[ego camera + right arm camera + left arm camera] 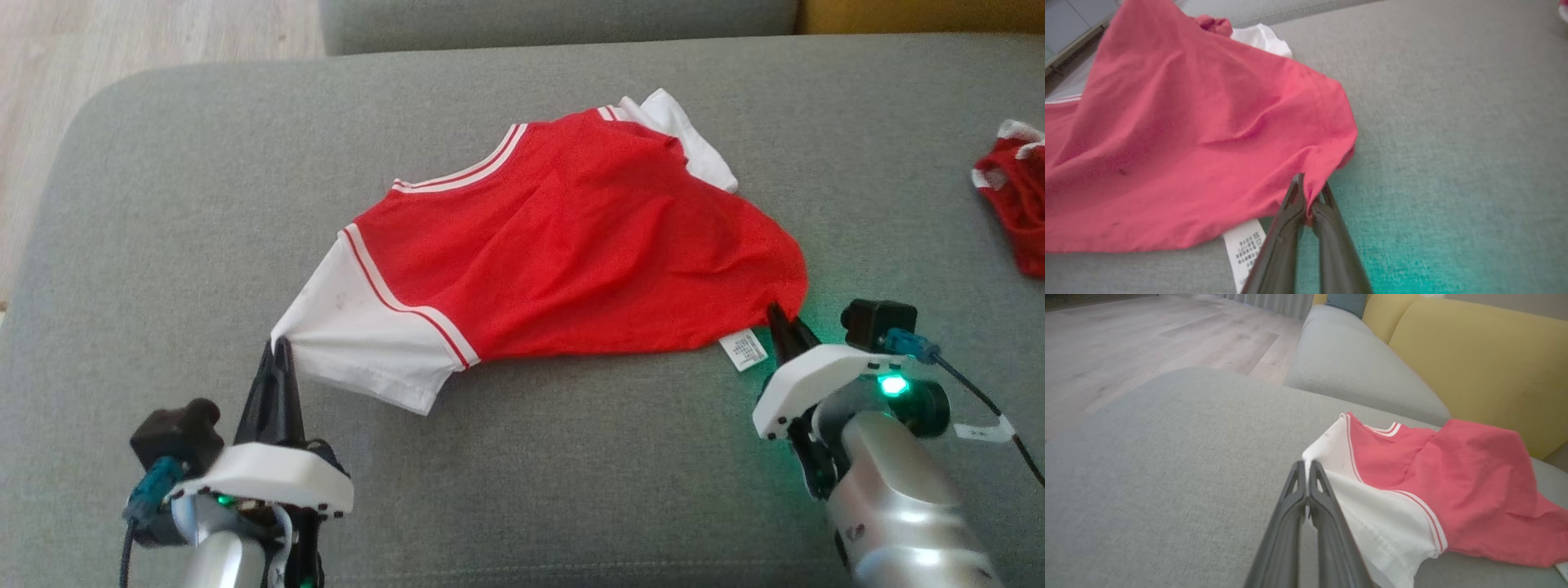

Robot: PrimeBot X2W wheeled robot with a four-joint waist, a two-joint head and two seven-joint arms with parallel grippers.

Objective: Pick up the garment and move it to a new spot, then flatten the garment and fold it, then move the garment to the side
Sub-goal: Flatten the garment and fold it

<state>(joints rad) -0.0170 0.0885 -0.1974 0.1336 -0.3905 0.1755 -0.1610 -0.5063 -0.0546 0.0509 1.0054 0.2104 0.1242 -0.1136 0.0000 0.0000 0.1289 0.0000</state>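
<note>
Since both its ends are pinched, the garment (571,245) lies stretched across the middle of the grey cushion (522,506), w/ the cloth between the two grips drawn into long shallow creases, not flat. It's a thin, floppy red knit w/ a slight sheen, a white sleeve (359,343) on each side & red-white striped trim at the neck & sleeve seams. No stiffness, so it'll prob. sag wherever it isn't held. L gripper (276,347) is clamped tight on the tip of the near sleeve, twd the cushion's left edge, and the fabric tents to a point there. R gripper (777,314) is closed on the red hem corner twd the right edge, just beside the white care label (744,349) poking out from the hem. Looks like a spread two-point hold, for lifting/shifting or for tugging flat; can't tell which. Cushion is coarse woven fabric w/ rounded corners. A second red item (1016,204) sits at the right edge, well apart. Wood floor (1126,335) lies past the left edge.
</note>
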